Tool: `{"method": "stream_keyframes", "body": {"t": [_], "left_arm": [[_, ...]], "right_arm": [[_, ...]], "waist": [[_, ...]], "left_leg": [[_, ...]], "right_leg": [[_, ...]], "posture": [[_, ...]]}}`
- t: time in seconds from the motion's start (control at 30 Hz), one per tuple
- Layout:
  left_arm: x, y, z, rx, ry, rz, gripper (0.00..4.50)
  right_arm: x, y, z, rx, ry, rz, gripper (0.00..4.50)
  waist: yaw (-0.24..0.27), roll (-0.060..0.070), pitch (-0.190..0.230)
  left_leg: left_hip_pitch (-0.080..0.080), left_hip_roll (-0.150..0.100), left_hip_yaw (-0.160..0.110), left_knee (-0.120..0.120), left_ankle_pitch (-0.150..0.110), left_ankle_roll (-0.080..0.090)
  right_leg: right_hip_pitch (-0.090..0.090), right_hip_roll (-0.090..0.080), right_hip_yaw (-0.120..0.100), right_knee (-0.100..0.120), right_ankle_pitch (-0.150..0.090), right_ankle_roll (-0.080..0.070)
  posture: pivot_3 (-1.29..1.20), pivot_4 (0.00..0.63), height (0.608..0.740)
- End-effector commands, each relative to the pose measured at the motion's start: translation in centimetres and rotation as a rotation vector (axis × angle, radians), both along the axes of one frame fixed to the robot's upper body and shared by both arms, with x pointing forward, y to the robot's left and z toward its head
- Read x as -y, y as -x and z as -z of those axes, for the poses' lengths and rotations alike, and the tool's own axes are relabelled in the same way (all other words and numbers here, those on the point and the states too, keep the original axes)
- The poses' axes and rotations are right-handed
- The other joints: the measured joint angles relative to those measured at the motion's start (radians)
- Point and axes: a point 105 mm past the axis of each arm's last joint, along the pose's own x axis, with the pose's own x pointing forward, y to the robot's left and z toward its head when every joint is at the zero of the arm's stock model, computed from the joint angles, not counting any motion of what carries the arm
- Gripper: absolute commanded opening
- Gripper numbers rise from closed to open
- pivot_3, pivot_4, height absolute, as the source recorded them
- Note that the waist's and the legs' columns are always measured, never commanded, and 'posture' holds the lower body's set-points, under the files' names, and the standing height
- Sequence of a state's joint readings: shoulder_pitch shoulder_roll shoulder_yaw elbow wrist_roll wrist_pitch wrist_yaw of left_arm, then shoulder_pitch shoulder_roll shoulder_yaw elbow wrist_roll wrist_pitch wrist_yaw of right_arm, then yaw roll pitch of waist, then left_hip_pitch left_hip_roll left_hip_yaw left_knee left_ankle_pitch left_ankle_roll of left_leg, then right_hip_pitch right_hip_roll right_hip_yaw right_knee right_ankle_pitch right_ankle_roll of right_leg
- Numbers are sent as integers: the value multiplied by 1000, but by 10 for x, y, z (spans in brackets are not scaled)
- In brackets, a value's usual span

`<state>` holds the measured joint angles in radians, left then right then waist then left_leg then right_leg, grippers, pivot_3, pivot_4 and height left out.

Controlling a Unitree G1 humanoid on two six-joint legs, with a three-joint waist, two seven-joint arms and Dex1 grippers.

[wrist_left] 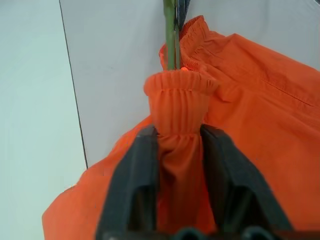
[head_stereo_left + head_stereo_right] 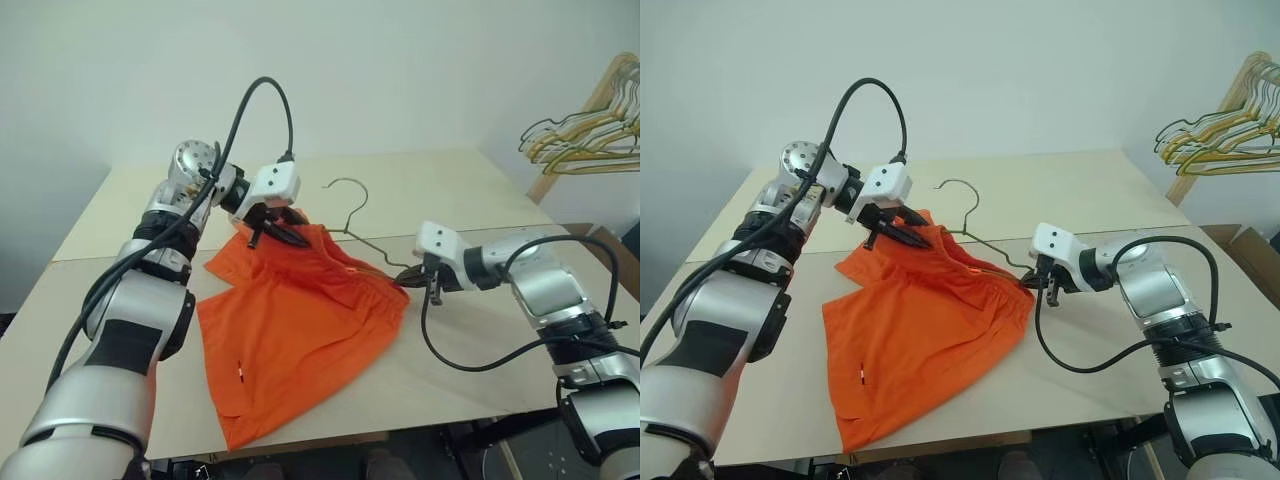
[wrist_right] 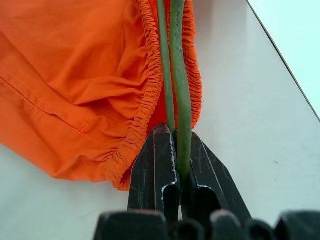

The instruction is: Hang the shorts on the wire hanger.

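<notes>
Left end effector (image 1: pixel 177 150) pinching shorts (image 2: pixel 300 320) waistband, right end effector (image 3: pixel 177 155) clamped on wire hanger (image 3: pixel 181 75)

Shorts (image 2: pixel 300 330) on pale table (image 2: pixel 470 190)

Even, soft indoor light, no glare; faint shadows under shorts (image 2: pixel 300 320); wrist views sharp, corners slightly dim.
</notes>
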<state>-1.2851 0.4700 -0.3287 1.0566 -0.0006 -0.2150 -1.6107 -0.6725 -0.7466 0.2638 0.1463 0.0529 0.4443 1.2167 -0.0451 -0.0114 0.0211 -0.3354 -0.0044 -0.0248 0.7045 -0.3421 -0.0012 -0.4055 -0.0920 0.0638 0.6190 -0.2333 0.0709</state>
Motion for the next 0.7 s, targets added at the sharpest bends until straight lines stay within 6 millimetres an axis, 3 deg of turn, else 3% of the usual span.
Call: {"method": "stream_keyframes", "body": {"t": [0.03, 0.07, 0.37, 0.5, 0.7], "left_arm": [[0, -1, -9, 35, -12, 8, 181], [-1, -2, -7, 41, -24, 4, 14], [-8, -7, 3, 58, -40, -41, 14], [-12, -6, -4, 89, -32, -25, 0], [-22, -8, -13, 119, 5, -54, 0]], "right_arm": [[-5, -1, -16, 76, -9, -27, 0], [-6, -1, -17, 87, -13, -34, 0], [-13, 8, -19, 157, -2, -127, 0], [-9, 13, -18, 173, -3, -136, 1142], [17, 0, -31, 207, -87, 55, 3262]], "waist": [[-1, 0, 0], [-1, 0, 0], [0, 0, 0], [0, 0, 0], [0, 0, 0]], "left_leg": [[0, 0, 0, 0, 0, 0], [0, 0, 0, 1, 0, 0], [0, 0, 0, 1, 0, 1], [0, 0, 0, 1, 0, 1], [0, 0, 0, 2, -1, 1]], "right_leg": [[0, 0, 0, 0, 0, 0], [0, 0, 0, 0, 0, 0], [0, 0, 0, 1, 0, 0], [0, 0, 0, 1, 0, 0], [0, 0, 0, 3, 0, 0]], "posture": [[0, 0, 740], [0, 0, 740], [2, 0, 740], [-10, 0, 740], [3, 0, 740]]}}
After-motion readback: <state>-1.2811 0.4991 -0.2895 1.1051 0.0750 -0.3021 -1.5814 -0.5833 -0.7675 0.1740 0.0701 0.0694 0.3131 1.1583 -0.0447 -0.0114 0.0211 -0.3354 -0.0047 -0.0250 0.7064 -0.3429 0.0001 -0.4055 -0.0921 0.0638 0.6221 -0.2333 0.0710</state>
